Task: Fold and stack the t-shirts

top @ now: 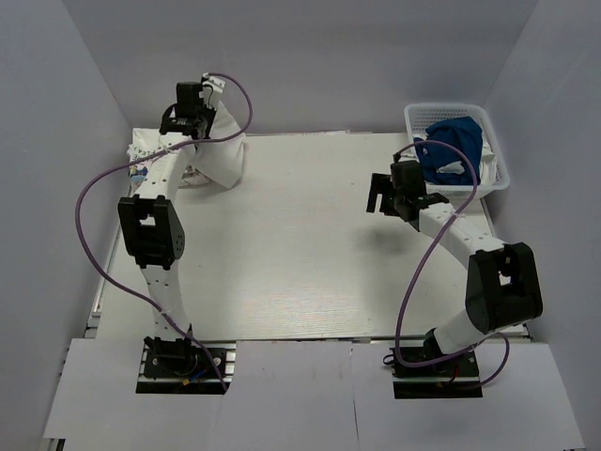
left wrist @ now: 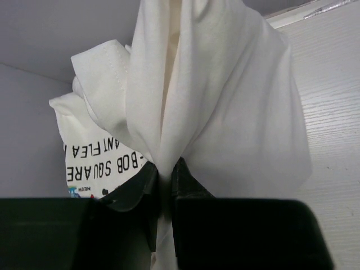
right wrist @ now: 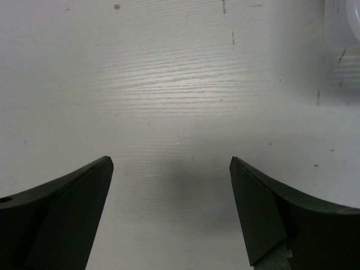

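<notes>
**A:** Where is the right hand?

**B:** At two o'clock, low over the counter, its fingers spread wide and gripping nothing.

**A:** And the blue t-shirt?

**B:** Just beyond that hand, bunched inside the white basket at the far right.

**A:** The left hand?

**B:** Raised at eleven o'clock, clamped tight on the plain white t-shirt. The cloth hangs in folds, its lower end on the counter.

**A:** Anything behind it?

**B:** The lettered white t-shirt, heaped at ten o'clock.
</notes>
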Tool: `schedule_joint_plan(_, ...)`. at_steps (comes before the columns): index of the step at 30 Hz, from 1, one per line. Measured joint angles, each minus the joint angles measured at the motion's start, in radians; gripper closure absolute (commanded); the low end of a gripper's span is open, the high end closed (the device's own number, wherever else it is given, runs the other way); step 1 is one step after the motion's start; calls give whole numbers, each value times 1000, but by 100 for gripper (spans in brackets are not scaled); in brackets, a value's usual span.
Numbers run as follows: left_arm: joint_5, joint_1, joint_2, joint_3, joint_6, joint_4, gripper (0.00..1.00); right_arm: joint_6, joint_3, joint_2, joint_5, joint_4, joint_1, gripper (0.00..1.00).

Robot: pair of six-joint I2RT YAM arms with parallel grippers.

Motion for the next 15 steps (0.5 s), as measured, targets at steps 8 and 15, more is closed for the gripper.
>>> schedule_joint_plan(8,107,64,0,35,23,-25,100,-15,6,0,17,-5,0,10)
schedule_joint_plan(15,173,128,0,106,7,-46,100,-18,6,0,18,-5,0,10)
